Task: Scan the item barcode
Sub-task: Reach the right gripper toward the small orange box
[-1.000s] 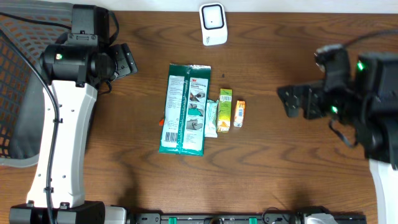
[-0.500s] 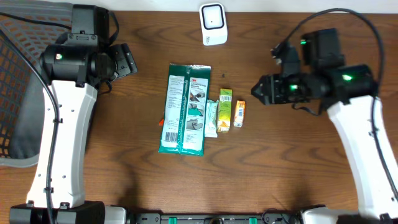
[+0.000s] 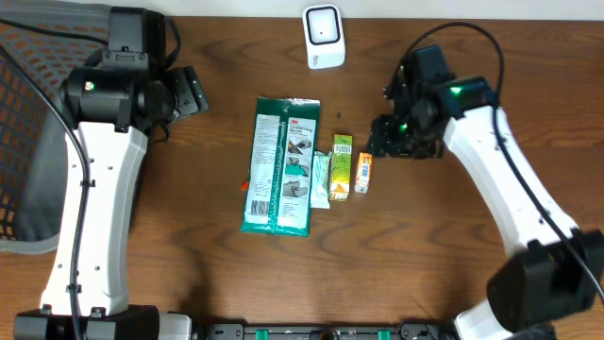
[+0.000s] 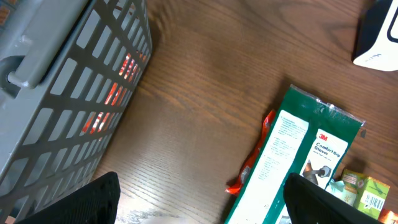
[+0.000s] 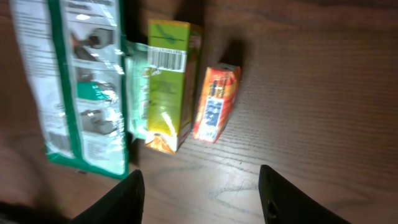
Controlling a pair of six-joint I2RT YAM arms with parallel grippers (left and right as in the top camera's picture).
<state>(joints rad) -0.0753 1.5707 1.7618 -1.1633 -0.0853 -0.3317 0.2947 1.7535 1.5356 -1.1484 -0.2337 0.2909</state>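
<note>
The small orange cardboard box (image 5: 216,102) lies flat near the middle of the brown wooden table (image 3: 453,274), at the right end of a row of four items. Just to its left is a yellow-green cardboard box (image 5: 168,81), lying with a printed barcode label (image 5: 166,59) facing up. The two boxes are so close that I cannot tell whether they touch. Next comes a pale green crinkled packet (image 5: 135,93), pressed against the yellow-green box and against the edge of a long green plastic 3M glove package (image 3: 280,165). A red-orange strip (image 4: 252,162) pokes out from under that package's left side.

The right gripper (image 5: 200,196) hangs above the table just beside the orange box, on the side away from the other items. Its fingers are partly spread and nothing is between them, so it is released and empty. In the right wrist view the orange box lies ahead of the gap, crowded on one side by the yellow-green box.

The white barcode scanner (image 3: 323,36) stands at the far edge of the table, well apart from the row.

The left gripper (image 4: 202,205) is held over the table left of the glove package, spread wide and holding nothing. A grey plastic mesh basket (image 4: 68,93) sits at the table's left edge, with something orange showing through its slats.
</note>
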